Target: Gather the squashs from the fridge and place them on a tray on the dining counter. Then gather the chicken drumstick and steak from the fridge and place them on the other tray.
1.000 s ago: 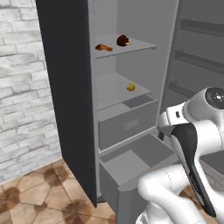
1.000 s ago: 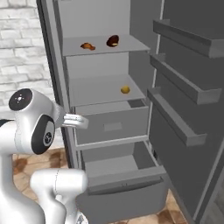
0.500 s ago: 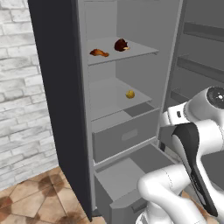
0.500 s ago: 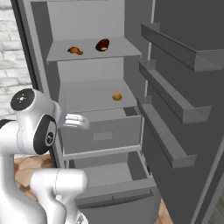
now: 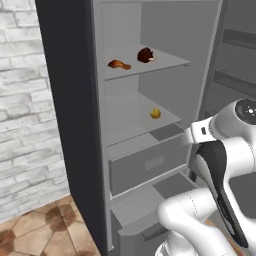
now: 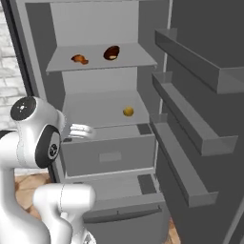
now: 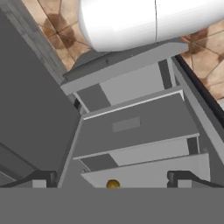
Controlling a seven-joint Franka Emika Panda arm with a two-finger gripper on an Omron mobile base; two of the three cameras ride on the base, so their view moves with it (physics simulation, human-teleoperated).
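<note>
Closer now than a moment ago, the base has driven toward the open fridge (image 5: 75,100), so its whole interior looms larger in both base views; the food itself has not shifted. Hand (image 7: 113,177): fingers spread wide, holding nothing, looking steeply down over the fridge's pulled-out drawers.

Relative to the fridge: one small round yellow squash (image 6: 127,111) rests on the middle shelf, toward its right side. In the hand view the same squash (image 7: 113,184) peeps up just between the two fingertips, so it lies ahead of the hand and roughly centred on it; being nearly round, it offers no clear long axis. On the upper shelf, the chicken drumstick (image 5: 119,64) lies to the left, long axis across the shelf, and the steak (image 5: 145,55) just to its right, apart from it.

Judgement: reaching the squash calls for moving the hand inward.

Shelves are smooth light grey; a white brick wall (image 5: 25,125) and brown tiled floor (image 5: 40,230) flank the fridge's left.
</note>
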